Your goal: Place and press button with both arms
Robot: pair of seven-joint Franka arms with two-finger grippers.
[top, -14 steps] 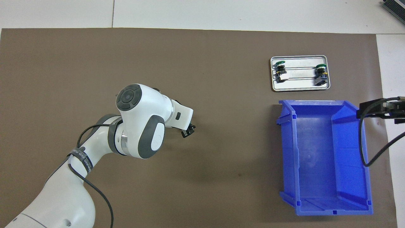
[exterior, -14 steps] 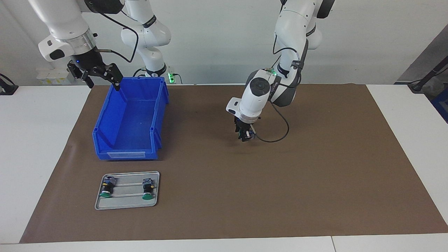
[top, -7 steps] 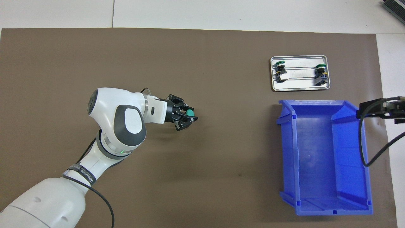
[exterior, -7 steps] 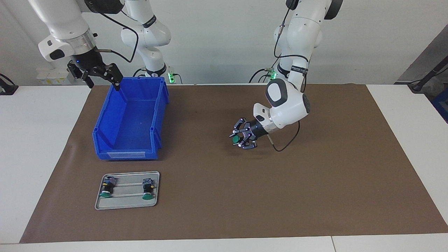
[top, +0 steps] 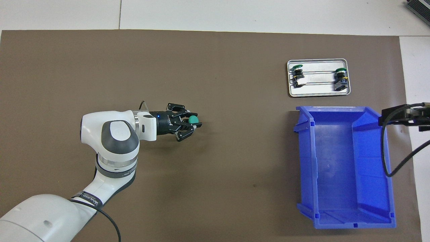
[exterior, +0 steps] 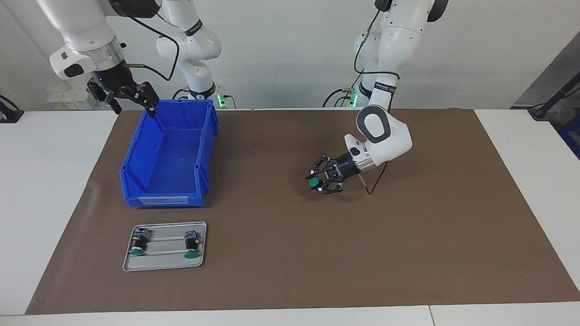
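Bright, even light from above fills both sharp views, leaving soft short shadows on the mat (exterior: 290,253) beside the bin (exterior: 167,154) and under the left arm (exterior: 385,136), with no glare or blur.

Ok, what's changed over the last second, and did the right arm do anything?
The left arm turned its wrist from pointing down to a steep outward tilt over the brown mat. The left gripper is shut on the button, green cap now facing the right arm's end. The right gripper stayed over the blue bin's rim, waiting. The two buttons on the metal tray did not move.
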